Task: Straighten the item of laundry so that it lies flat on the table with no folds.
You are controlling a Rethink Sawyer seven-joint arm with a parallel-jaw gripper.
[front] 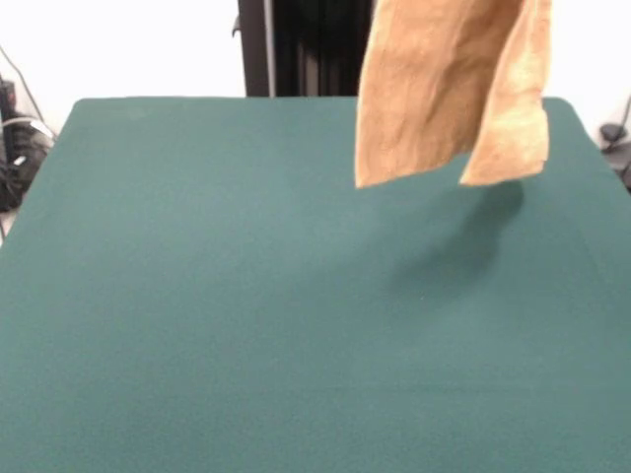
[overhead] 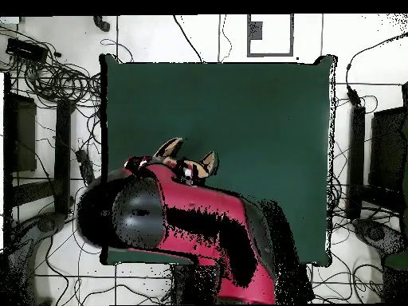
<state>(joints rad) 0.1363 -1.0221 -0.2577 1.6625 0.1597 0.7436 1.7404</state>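
Towel first: the small tan-orange terry towel is hanging in the air at the far right of the front view, clear of the large dark green felt-like surface. Its upper part is running off the top edge, so what is holding it is not showing there. It is drooping in two folded flaps, a wider one on the left and a narrower one on the right, both lower edges dangling free above the surface and throwing a soft shadow just beneath. From overhead, the red and black arm is covering the near part of the surface, with only two tan tips of the towel peeking out beyond it. The gripper is hidden, but it is closed on the towel.
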